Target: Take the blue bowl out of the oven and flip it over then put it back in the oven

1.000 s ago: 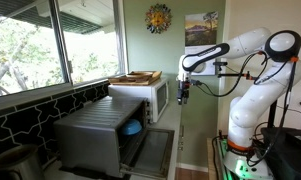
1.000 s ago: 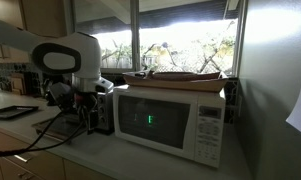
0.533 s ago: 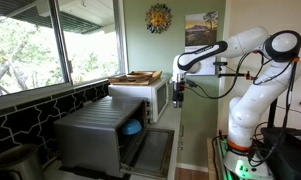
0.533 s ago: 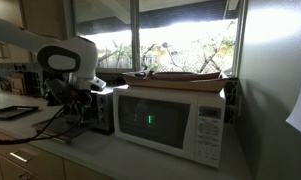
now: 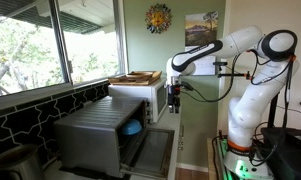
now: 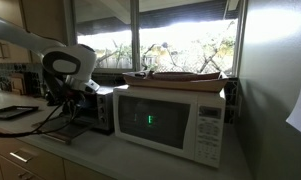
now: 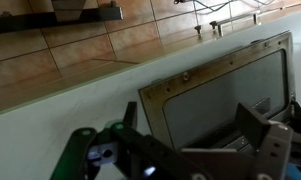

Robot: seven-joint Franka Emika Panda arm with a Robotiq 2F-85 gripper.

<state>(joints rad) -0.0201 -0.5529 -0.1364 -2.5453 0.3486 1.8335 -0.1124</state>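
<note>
the arm is on the first step: getting to the blue bowl (image 5: 133, 127). the gripper (image 5: 173, 102) hangs in the air in front of the white microwave (image 5: 158, 96), well apart from the bowl. its fingers are spread wide and hold nothing. next, i think it must go down low and reach into the oven (image 5: 90, 135). the bowl is small, round and bright blue, just inside the open front. i cannot tell which way up it sits.
</note>
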